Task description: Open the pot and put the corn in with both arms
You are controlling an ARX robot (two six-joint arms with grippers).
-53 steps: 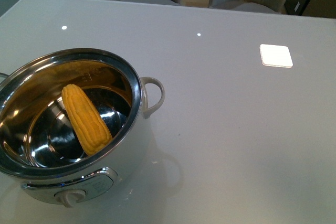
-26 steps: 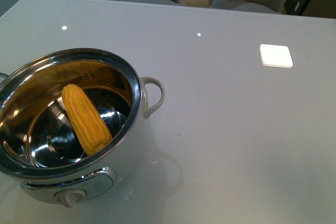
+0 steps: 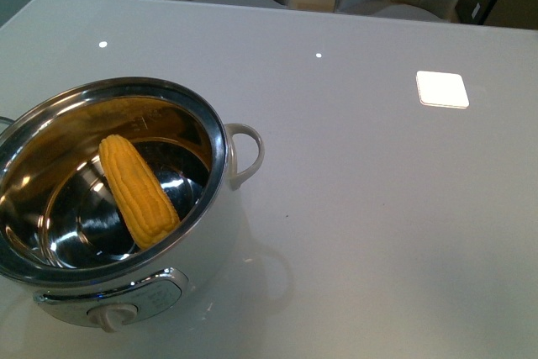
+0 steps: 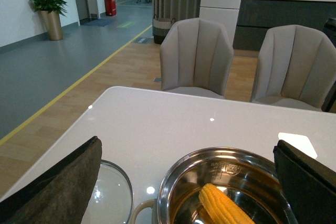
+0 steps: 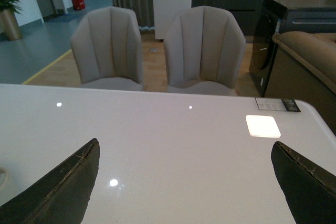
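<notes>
Corn [image 3: 137, 190] inside open pot [image 3: 206, 136], lidless

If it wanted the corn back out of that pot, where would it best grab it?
Probably around the middle of the corn, coming straight down through the open top of the pot. The cob leans against the steel wall with its tapered tip up, and its rounded flanks are free for the fingers to close across.

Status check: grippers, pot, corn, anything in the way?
Left gripper open, empty. Right gripper open, empty. Pot uncovered, corn lying inside. Glass lid on table beside pot; nothing in the way.
</notes>
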